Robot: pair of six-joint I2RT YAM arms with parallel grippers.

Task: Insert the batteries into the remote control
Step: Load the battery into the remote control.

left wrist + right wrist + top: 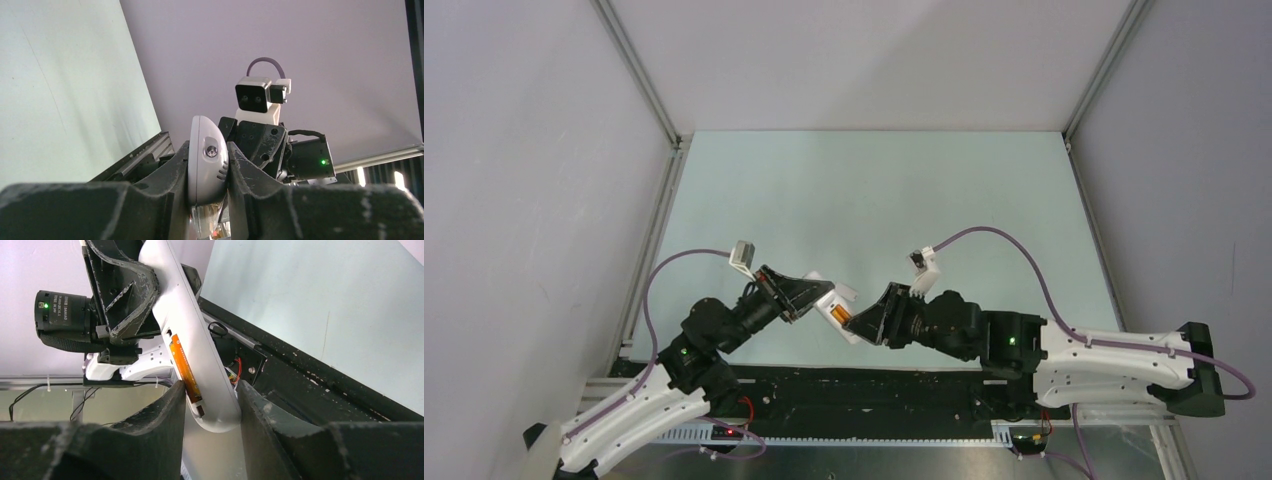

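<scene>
- The right gripper (212,390) is nearest, high over the near side of the table (874,190). Its fingers stand on either side of the lower end of the remote control (195,335) and seem to touch both faces. One finger sits right against the open back.
- The first risk is here. That finger lies beside the orange battery (184,365), so a skewed squeeze could lever the battery out of its recess.
- The battery lies lengthwise in the recess with no cover over it. A tilt or jolt of the remote control could let it slide out and drop to the table. Whether a second battery is in cannot be told.
- With both arms on one stiff handset, any move not shared by the two would twist it or drag it through a grip.
- A little farther off, the left gripper (207,147) is clamped on the other end, with the rounded tip poking out past its fingers. The hold is narrow and sits at one end, so the handset could pivot in it.
- The remote control hangs in the air between the two grippers, clear of the table.
- Its long axis runs from the right gripper at the near end to the left gripper at the far end, mostly away from the near edge and sloping upward.
- The open back shows from above.
</scene>
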